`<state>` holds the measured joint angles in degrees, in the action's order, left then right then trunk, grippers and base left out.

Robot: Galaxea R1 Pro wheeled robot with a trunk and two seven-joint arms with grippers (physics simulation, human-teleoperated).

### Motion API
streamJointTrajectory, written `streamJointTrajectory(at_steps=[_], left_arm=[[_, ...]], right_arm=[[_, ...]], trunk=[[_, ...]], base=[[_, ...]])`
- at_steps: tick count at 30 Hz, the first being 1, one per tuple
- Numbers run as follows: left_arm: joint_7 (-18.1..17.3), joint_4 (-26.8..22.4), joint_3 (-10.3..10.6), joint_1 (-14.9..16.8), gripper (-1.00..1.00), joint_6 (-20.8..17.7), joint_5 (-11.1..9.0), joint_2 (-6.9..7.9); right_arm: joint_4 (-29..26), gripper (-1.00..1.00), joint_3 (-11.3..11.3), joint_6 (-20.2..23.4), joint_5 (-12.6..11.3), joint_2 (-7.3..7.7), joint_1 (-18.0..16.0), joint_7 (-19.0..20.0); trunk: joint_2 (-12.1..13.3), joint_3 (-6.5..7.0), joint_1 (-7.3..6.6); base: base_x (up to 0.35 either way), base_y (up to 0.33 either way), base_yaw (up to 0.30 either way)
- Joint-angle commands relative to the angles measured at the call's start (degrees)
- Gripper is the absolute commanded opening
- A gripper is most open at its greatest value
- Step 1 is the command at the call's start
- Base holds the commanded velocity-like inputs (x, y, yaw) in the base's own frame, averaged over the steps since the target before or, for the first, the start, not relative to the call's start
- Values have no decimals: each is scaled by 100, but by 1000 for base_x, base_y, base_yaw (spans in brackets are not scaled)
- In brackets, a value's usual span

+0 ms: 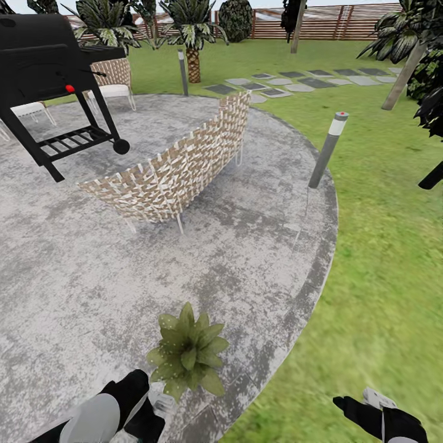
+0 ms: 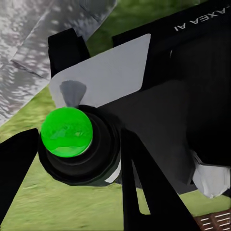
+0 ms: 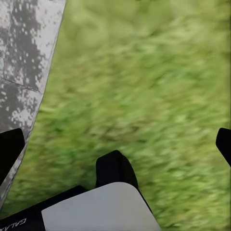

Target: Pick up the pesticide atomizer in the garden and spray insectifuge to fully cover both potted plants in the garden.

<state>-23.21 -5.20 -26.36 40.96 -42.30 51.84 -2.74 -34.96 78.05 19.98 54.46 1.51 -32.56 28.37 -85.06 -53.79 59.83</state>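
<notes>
Currently at patio edge, one potted plant [image 1: 187,354] right ahead.
Left gripper [image 1: 144,409] touches the plant's near leaves; jaws closed on the atomizer. Right gripper [image 3: 115,144] spread wide, empty, over lawn [image 1: 381,258]. Beyond on stone patio [image 1: 74,271]: wicker chair [image 1: 178,166], bollard lamp [image 1: 328,149], black grill [image 1: 43,67], fence [image 1: 344,21] farthest.

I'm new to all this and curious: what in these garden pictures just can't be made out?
- Potted plant: its pot, hidden under the leaves, head view.
- Left gripper: its grip, cut off by the picture's edge, head view.
- Grill: left side cut off, head view.
- Lawn: blurred, right wrist view.
</notes>
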Motion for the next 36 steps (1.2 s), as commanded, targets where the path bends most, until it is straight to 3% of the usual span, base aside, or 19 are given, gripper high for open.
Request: streamJointTrajectory(at_steps=[1,4,6,8,11,13,16,20,25,31,36], left_arm=[[-52,-38,-9,10,-100,-87,82,-34],[-71,-269,-9,40,-100,-611,81,-107],[-104,-939,-5,56,-100,-1111,88,-206],[-217,-1240,-1,63,-100,-1273,93,-236],[-698,-1465,15,112,-100,-1377,112,-260],[-772,-1484,16,235,-100,-1389,119,-262],[-806,-1486,25,662,-100,-1395,124,-263],[-810,-1477,24,904,-100,-1401,124,-263],[-848,-1439,27,1052,-100,-1404,124,-268],[-851,-785,34,1063,-100,-1398,127,-271],[-852,-682,34,1063,-100,-1396,128,-273]], right_arm=[[-10,100,35,6,48,-2,-9,48],[-10,100,35,6,48,-2,-7,49],[-10,100,35,6,48,-2,-7,47],[-10,100,35,6,48,-2,-7,47],[-10,100,35,6,48,-1,-9,50],[-10,100,35,6,48,-2,-10,50],[-10,100,35,6,48,-2,-7,51],[-10,100,35,6,48,-1,-8,54],[-10,100,35,6,48,-2,-10,52],[-10,100,35,6,48,-2,-5,48],[-10,100,35,6,48,-2,-8,46]], trunk=[[-2,-4,0],[-2,-4,0],[-2,-4,0],[-2,-4,0],[-2,-4,0],[-2,-4,0],[-2,-4,0],[-2,-4,0],[-2,-14,0],[-2,-41,0],[-2,-65,0]], base=[[-1,-8,0],[0,-4,0],[0,0,0],[0,0,0],[0,0,0],[0,0,0],[0,0,0],[0,0,0],[0,0,69],[0,0,213],[0,0,205]])
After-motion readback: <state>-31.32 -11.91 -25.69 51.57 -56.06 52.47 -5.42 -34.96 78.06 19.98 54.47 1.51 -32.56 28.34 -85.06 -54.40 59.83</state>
